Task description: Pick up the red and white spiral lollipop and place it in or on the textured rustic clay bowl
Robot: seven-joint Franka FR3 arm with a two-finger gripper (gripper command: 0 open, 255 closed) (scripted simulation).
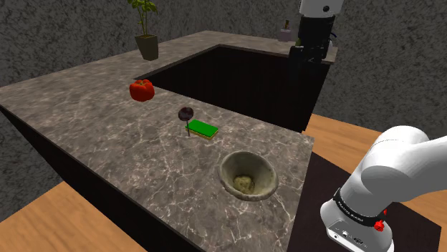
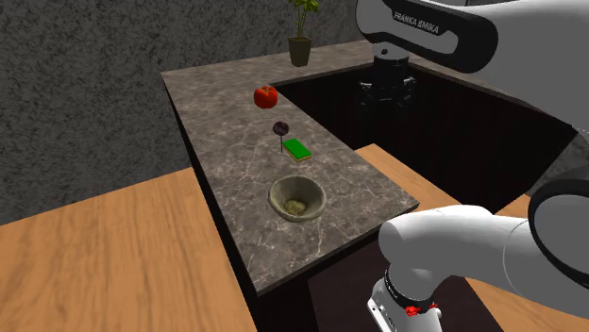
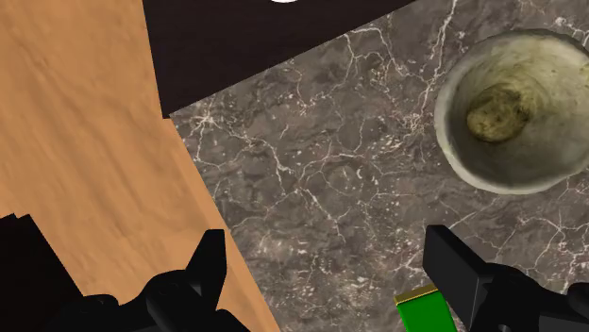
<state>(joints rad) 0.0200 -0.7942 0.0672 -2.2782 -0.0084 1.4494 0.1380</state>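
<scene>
The lollipop [image 1: 185, 113] has a dark round head on a thin stick and stands on the marble counter, just beside a green block [image 1: 203, 129]. It is also in the second exterior view [image 2: 279, 128]. The rough clay bowl [image 1: 229, 163] sits nearer the stand with a yellowish lump inside; its pale rim [image 3: 453, 94] lies ahead of my fingers. My gripper [image 3: 326, 283] is open with nothing between its fingers. It hangs high above the counter's inner edge [image 1: 309, 56], well away from the lollipop.
A red pepper-like object [image 1: 142, 89] lies farther along the counter, and a potted plant [image 1: 147, 44] stands at the far corner. The L-shaped counter wraps a dark recess [image 1: 243, 79]. Wooden floor [image 3: 75, 141] lies below the counter edge. A corner of the green block [image 3: 425, 311] is by my right finger.
</scene>
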